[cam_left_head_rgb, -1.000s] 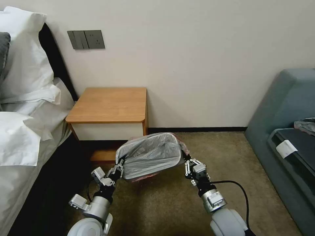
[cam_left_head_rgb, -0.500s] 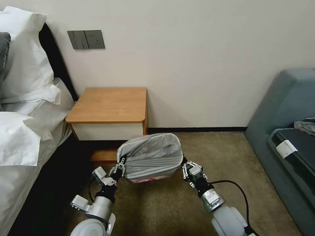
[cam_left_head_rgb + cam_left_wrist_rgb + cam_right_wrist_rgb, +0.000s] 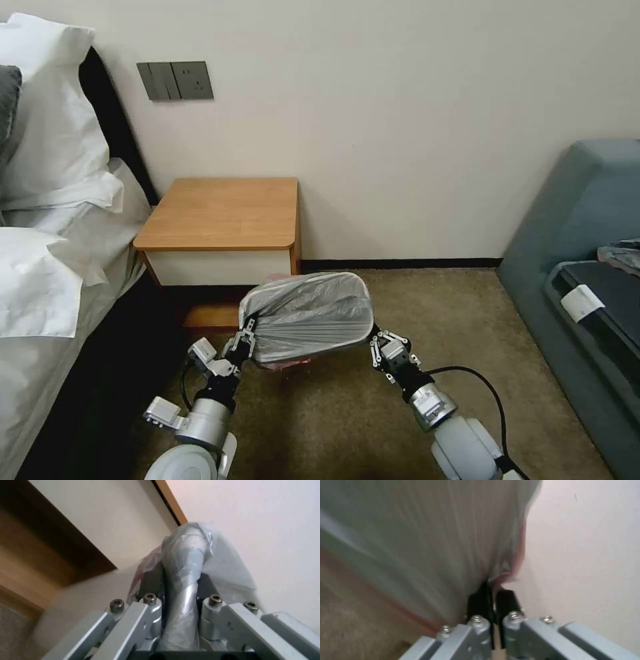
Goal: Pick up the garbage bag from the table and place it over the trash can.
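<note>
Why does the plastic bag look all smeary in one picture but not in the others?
In the right wrist view the garbage bag sits very near the lens and shows as soft streaks, though the right pincer pinching its pink edge looks clearer. In the left wrist view the bag's bunched plastic in the left pincer is sharper and glints with light. In the head view its crinkles look crisp.

bag [image 3: 310, 317] over can, btwn hands | table [image 3: 223, 212] behind-left | bed [image 3: 53, 267] left

Garbage bag [image 3: 310, 319] stretched between left end effector [image 3: 245, 345] and right end effector [image 3: 375, 345], before table [image 3: 223, 213]
</note>
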Tool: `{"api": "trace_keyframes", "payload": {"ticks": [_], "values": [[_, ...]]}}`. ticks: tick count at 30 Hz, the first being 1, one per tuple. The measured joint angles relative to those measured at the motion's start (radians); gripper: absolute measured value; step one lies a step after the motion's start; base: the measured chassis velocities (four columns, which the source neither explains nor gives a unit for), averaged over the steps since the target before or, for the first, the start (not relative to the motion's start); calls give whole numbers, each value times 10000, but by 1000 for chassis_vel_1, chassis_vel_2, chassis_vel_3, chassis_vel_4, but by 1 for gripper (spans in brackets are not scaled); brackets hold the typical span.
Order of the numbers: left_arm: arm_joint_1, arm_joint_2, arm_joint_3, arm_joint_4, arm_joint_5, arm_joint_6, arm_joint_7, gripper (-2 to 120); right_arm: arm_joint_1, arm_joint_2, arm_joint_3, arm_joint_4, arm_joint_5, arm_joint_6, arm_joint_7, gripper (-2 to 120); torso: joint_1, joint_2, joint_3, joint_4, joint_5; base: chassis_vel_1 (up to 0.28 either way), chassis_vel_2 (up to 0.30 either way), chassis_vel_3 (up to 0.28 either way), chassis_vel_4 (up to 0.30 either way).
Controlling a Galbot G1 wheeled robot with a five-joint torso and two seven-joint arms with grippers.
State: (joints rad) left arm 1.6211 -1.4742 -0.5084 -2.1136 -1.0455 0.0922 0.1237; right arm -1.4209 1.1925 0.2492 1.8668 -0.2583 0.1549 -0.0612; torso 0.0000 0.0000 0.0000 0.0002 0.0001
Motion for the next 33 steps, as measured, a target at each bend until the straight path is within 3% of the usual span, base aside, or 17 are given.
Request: {"api": "trace_keyframes", "payload": {"ticks": [11,17,20,24,29,33], "values": [[-217,95,-199,239,80,16,-366,8,-514,-488,418,380,38,-19,-802,43,0,0,0,-1,-1,0,0,0,0],[-408,176,-220,381,166,29,-576,6,-971,-751,1315,621,117,619,-2441,64,0,0,0,-3,-1,0,0,0,0],[-529,234,-225,426,177,54,-709,3,-1179,-824,2196,661,305,1504,-4298,80,0,1,0,-2,3,0,0,0,0],[-555,238,-199,435,214,89,-763,3,-1366,-790,2658,825,659,1764,-5434,93,0,0,0,-2,1,0,0,0,0],[-538,266,-192,456,406,90,-786,3,-1498,-715,3118,1075,1504,1943,-6531,100,0,1,0,-2,-1,0,0,0,0],[-453,411,-190,510,946,73,-823,3,-1555,-581,3721,1531,3536,1675,-7902,100,0,0,0,-2,-1,0,0,0,0]]}}
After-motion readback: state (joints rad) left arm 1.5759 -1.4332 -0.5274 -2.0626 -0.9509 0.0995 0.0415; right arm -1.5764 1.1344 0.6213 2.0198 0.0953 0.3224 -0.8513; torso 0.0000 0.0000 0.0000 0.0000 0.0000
